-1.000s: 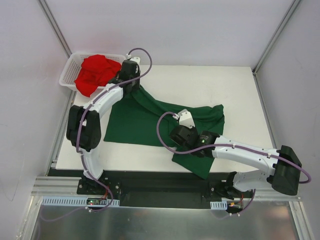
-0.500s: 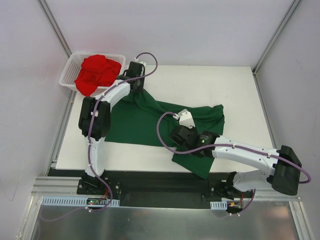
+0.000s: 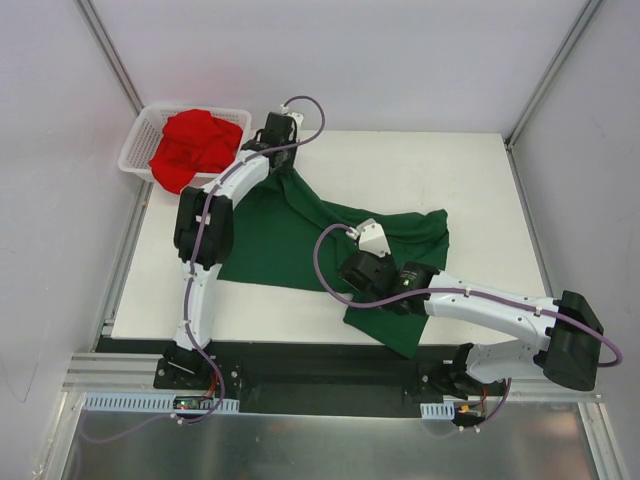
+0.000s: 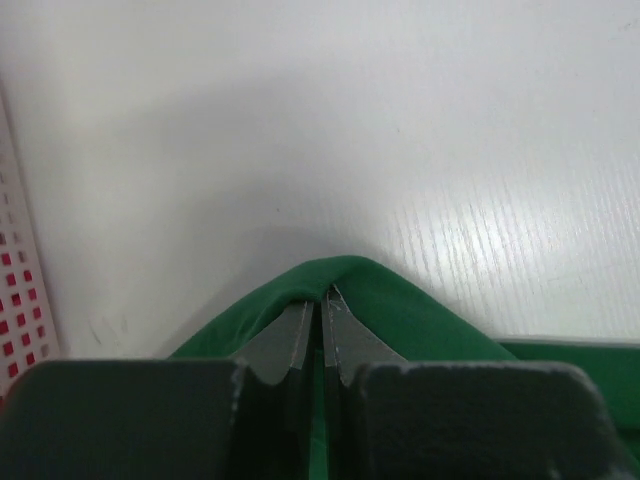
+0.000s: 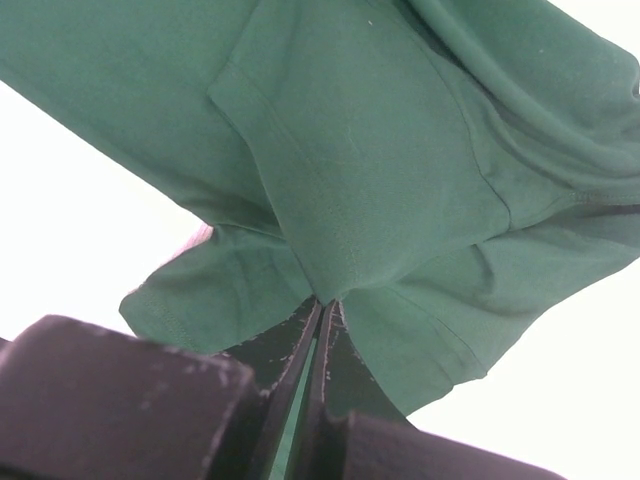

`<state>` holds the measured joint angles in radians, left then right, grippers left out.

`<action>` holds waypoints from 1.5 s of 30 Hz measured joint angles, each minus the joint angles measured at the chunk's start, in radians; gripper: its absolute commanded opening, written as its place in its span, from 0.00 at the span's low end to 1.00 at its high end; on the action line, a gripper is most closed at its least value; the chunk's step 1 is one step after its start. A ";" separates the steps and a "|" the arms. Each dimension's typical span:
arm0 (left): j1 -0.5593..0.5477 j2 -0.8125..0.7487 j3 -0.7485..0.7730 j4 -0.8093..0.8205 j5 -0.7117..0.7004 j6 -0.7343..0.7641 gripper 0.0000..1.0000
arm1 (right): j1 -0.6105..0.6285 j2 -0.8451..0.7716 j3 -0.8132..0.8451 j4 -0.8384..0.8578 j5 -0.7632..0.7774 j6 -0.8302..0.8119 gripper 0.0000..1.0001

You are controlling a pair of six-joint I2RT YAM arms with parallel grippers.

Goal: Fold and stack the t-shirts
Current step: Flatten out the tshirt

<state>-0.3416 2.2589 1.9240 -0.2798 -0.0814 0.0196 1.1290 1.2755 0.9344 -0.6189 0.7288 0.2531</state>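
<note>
Green t-shirt [image 3: 290, 235] lies spread on the white surface [image 3: 430, 170], pinched in two places. Left hand [image 4: 322, 300], clamped on a far fold of it, has carried that fold lower and a little further right than a second ago. Right hand [image 5: 322, 305] stays clamped on the near part, unmoved. Red t-shirt [image 3: 195, 145] sits heaped in the white basket [image 3: 136, 140] as before.

green t-shirt [image 3: 272, 240] on table [image 3: 430, 170], red t-shirt [image 3: 195, 145] in basket [image 3: 136, 148]
</note>
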 measured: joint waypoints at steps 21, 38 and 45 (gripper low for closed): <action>-0.019 -0.096 -0.183 -0.009 -0.058 0.021 0.99 | 0.002 0.031 0.000 0.008 -0.032 0.008 0.01; -0.019 -0.350 -0.452 0.033 -0.002 -0.005 0.96 | 0.014 0.035 0.000 0.020 -0.035 0.010 0.01; -0.024 -0.322 -0.517 0.075 0.030 -0.024 0.91 | 0.014 0.035 0.000 0.026 -0.037 0.010 0.01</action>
<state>-0.3660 1.9373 1.4075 -0.2047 -0.0517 -0.0044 1.1435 1.3106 0.9344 -0.5934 0.6918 0.2626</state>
